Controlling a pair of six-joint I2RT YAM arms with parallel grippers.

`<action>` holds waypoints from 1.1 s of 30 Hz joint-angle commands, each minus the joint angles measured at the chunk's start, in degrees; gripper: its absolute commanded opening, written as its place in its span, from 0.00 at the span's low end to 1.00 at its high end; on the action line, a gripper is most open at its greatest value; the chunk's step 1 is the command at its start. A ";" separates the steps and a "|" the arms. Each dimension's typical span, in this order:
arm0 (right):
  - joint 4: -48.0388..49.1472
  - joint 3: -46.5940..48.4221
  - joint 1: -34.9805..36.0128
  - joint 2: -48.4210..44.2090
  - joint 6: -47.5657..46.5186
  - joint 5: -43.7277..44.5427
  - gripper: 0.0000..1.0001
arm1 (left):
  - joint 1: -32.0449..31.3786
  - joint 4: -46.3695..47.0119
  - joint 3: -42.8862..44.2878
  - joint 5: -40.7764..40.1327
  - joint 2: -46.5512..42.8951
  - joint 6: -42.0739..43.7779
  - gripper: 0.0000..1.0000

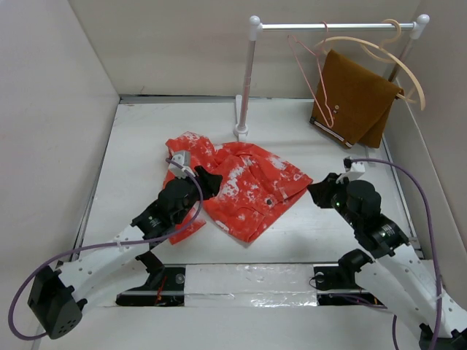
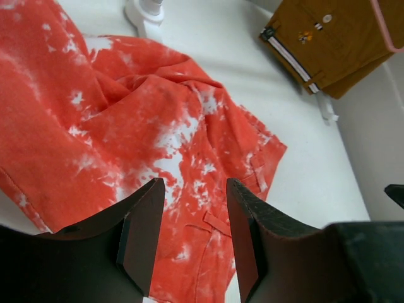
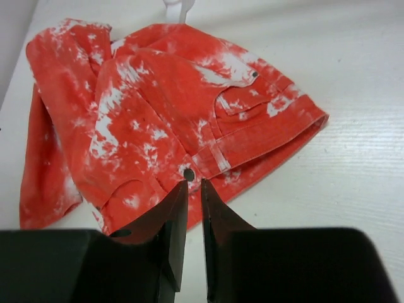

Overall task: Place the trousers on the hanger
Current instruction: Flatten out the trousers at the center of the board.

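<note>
Trousers (image 1: 241,186) lie crumpled in a loose heap at the middle of the white desk (image 1: 350,240). They are orange-red, mottled with white splotches. The waistband faces lower right, with a belt loop, a pocket flap and a small dark button (image 3: 189,173). The left hand (image 2: 194,183) hangs over the heap's left side, fingers partly apart and holding nothing. The right hand (image 3: 192,186) sits just off the waistband edge. Its fingers are almost together, with only a thin slit between them, and grip nothing. In the upper right of the overhead view, the thin pink hanger (image 1: 314,80) hangs from the rail (image 1: 328,26) beside a brown cloth (image 1: 357,106).
</note>
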 commanded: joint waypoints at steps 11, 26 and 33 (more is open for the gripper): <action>9.09 -4.51 -0.89 8.60 3.21 3.41 0.29 | -0.83 -8.36 0.96 9.61 0.32 0.19 0.00; 28.07 -6.97 -12.05 32.95 9.45 -8.36 0.78 | -20.61 -16.99 -0.70 -9.03 13.10 -15.89 0.50; 32.13 -6.01 -12.06 42.00 12.26 -7.49 0.74 | -20.61 -13.65 -2.29 -3.14 16.25 -16.50 0.60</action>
